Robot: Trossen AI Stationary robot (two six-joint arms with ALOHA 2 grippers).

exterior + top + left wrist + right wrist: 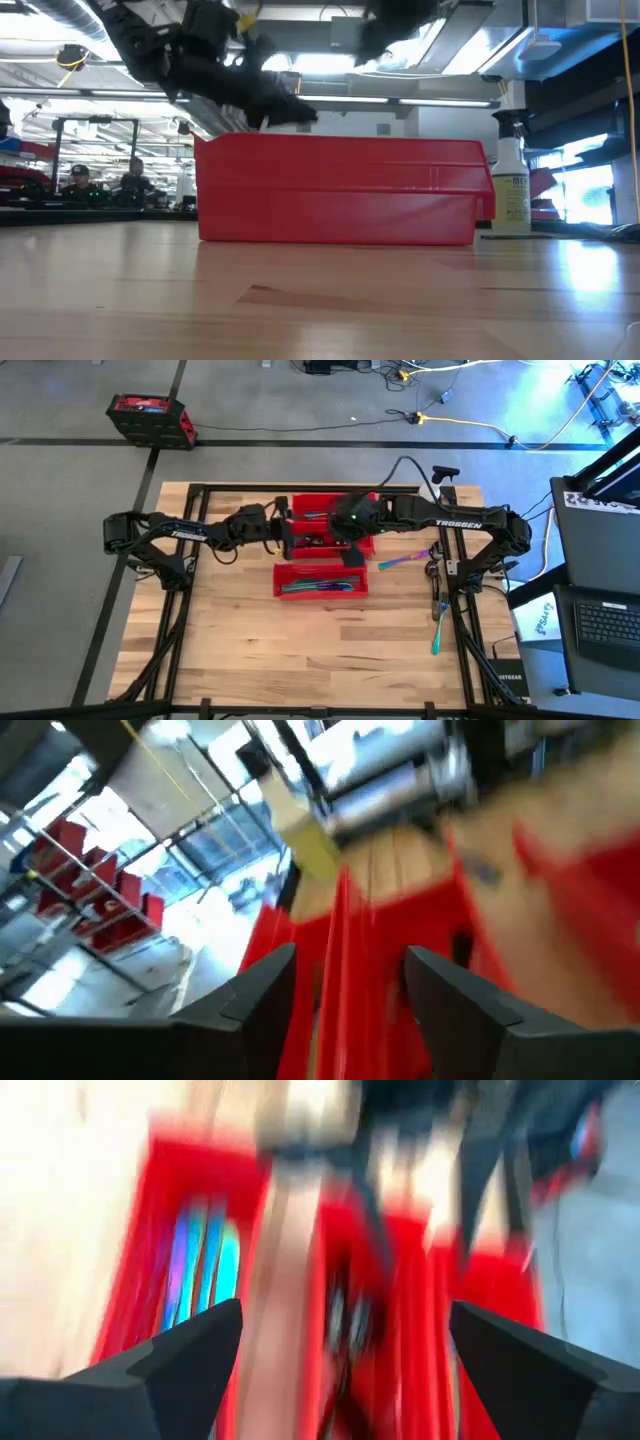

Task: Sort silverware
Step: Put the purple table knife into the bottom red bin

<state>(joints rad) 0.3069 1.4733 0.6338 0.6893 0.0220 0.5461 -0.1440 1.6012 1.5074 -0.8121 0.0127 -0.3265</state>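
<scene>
Hovering over red bins (322,576), both tools (283,532) open, loose silverware (405,559) alongside

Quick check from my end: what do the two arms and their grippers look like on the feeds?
Both arms are dark, jointed and slim; the right arm carries white TROSSEN lettering, and the left arm has white lettering too. A black cable loops behind the right arm. Each gripper has two dark, wedge-shaped fingers.

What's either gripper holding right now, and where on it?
Nothing. Left gripper and right gripper both show open, empty fingers above the red plastic bins.
</scene>
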